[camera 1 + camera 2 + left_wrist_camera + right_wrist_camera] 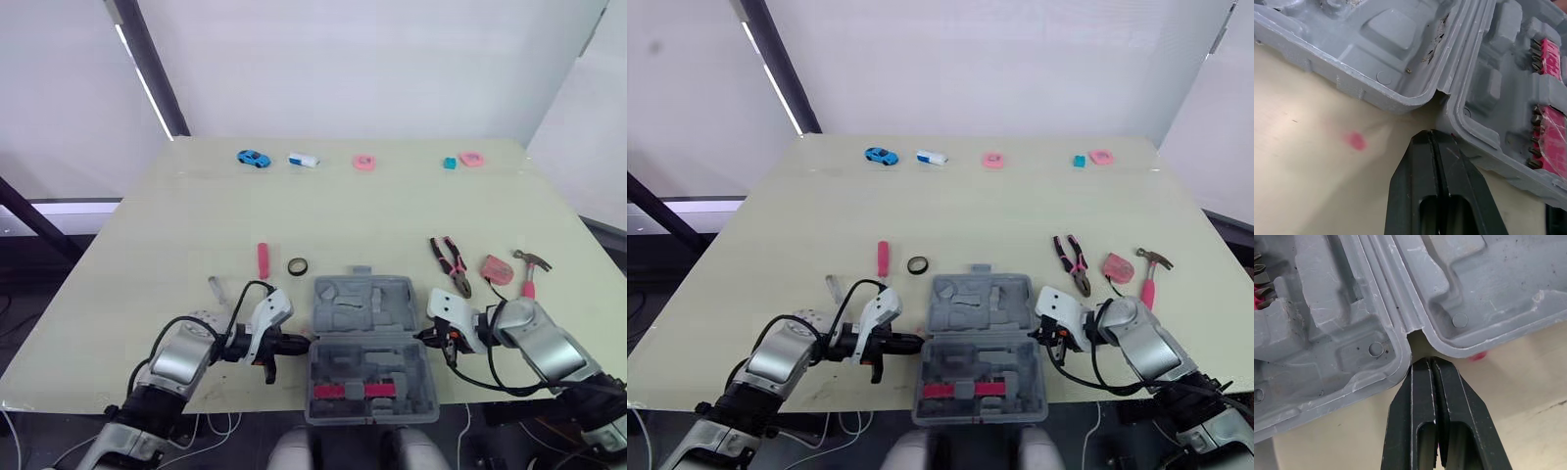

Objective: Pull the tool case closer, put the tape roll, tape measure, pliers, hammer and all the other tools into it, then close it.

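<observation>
The tool case (362,338) was grey, its bit strips (345,391) pink. The counter (343,215) was pale cream. The pliers (450,262) were pink-and-black, the hammer (529,274) pink-handled, the tape measure (497,267) pink, the tape roll (299,265) black, and the left claw (302,342) and right claw (423,336) black.

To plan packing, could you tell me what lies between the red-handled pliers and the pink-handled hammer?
A pink tape measure lies between the pliers and the hammer, in both eye views.

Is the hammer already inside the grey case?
No, the hammer lies on the table, off to the right of the open case.
</observation>
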Action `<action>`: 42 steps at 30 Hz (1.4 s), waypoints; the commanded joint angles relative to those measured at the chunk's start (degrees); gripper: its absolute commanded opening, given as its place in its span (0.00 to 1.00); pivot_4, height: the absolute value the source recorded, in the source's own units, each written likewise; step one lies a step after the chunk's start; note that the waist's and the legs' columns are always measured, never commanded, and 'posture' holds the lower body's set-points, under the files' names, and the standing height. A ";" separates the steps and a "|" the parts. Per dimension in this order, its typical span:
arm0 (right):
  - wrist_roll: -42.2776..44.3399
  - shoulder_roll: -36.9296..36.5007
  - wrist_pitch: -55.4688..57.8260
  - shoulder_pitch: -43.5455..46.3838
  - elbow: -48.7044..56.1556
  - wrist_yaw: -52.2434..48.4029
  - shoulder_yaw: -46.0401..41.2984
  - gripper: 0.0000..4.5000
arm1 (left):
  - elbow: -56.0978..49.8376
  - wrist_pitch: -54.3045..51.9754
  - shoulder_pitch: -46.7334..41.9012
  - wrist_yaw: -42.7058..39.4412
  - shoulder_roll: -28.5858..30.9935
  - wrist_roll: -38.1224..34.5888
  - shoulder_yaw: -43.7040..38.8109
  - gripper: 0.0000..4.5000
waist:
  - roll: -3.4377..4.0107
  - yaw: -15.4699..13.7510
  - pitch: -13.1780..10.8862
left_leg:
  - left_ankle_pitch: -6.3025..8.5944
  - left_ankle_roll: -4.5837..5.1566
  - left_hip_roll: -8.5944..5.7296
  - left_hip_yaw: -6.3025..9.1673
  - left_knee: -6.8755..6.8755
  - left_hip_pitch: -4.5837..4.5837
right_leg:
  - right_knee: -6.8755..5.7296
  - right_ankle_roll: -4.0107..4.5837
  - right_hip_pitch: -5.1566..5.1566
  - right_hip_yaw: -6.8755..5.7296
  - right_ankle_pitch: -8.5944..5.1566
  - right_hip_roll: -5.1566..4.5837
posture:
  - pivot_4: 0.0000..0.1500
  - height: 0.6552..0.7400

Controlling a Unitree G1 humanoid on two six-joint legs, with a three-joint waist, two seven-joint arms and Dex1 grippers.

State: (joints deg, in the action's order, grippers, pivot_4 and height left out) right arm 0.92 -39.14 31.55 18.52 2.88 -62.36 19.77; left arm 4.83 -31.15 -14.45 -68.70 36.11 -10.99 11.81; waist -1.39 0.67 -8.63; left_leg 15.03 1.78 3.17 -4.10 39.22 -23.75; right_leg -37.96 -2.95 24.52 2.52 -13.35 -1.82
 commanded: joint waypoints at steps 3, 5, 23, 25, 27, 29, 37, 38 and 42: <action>0.86 -1.27 1.29 -1.52 1.67 -0.68 0.11 0.01 | -1.47 -1.93 2.47 -0.01 1.02 -0.15 2.19 0.01 | 0.00 -0.01 0.00 | 0.00 0.00 0.00 0.00 0.00 0.00 | 0.00 0.00 0.00 0.00 0.00 0.00 | 1.00 1.00; 1.06 -1.49 1.53 -1.70 1.98 -0.64 0.14 0.01 | -1.81 -2.20 2.70 0.13 1.11 -0.29 2.27 0.01 | 0.00 -0.02 0.00 | 0.00 0.00 0.00 0.00 0.00 0.00 | 0.00 0.00 0.00 0.00 0.00 0.00 | 1.00 1.00; 2.24 -2.80 2.64 -2.99 3.69 0.10 0.12 0.01 | -3.59 -3.27 3.84 0.25 1.49 -0.63 2.45 0.01 | 0.00 -0.04 0.00 | 0.00 0.00 0.00 0.00 0.00 0.00 | 0.01 0.01 -0.01 0.00 -0.01 -0.01 | 1.00 1.00; 2.33 -2.71 2.76 -3.01 3.80 0.18 0.22 0.01 | -3.51 -3.10 4.03 0.36 1.48 -0.68 2.48 0.01 | 0.00 -0.04 0.00 | 0.00 0.00 0.00 0.00 0.00 0.00 | 0.01 0.01 -0.01 0.00 -0.01 -0.01 | 1.00 1.00; 2.40 -2.72 2.90 -3.16 4.09 0.10 0.45 0.01 | -3.46 -2.85 4.31 0.41 1.51 -0.67 2.50 0.01 | 0.00 -0.04 0.00 | 0.00 0.00 0.00 0.00 0.00 0.00 | 0.01 0.01 -0.01 0.00 -0.01 -0.01 | 1.00 1.00; 2.41 -2.72 2.90 -3.23 4.20 0.08 0.55 0.01 | -3.40 -2.65 4.56 0.47 1.53 -0.65 2.46 0.01 | 0.00 -0.04 0.00 | 0.00 0.00 0.00 0.00 0.00 0.00 | 0.01 0.01 -0.01 0.00 -0.01 -0.01 | 1.00 1.00; 2.68 -1.44 3.16 -2.80 4.95 0.21 1.39 0.01 | -2.30 -1.69 4.77 0.49 1.95 -0.50 1.81 0.01 | 0.00 -0.04 0.01 | 0.00 0.00 0.00 0.00 0.00 0.01 | 0.01 0.02 -0.01 0.00 -0.01 -0.01 | 1.00 1.00; 2.71 -1.15 3.27 -2.82 5.20 0.30 1.61 0.01 | -2.24 -1.62 4.80 0.45 2.08 -0.53 1.68 0.01 | -0.01 -0.04 0.02 | 0.00 0.00 0.00 0.00 0.00 0.01 | 0.01 0.02 -0.01 0.00 -0.01 -0.01 | 1.00 1.00; 2.73 -0.20 3.75 -2.79 5.93 0.44 2.40 0.01 | -2.65 -1.60 5.29 0.34 2.70 -0.87 1.36 0.01 | -0.01 0.16 0.04 | 0.00 0.00 0.02 0.01 -0.02 0.03 | 0.00 0.03 -0.01 -0.01 -0.02 0.02 | 1.00 1.00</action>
State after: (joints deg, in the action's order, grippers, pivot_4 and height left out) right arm 3.11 -40.00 34.95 16.14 7.42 -61.69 20.59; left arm 1.32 -31.92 -10.95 -68.30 37.94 -12.62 11.64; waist -1.39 0.83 -8.59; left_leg 15.03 1.78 3.19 -4.09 39.20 -23.72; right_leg -37.96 -2.92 24.51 2.51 -13.37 -1.79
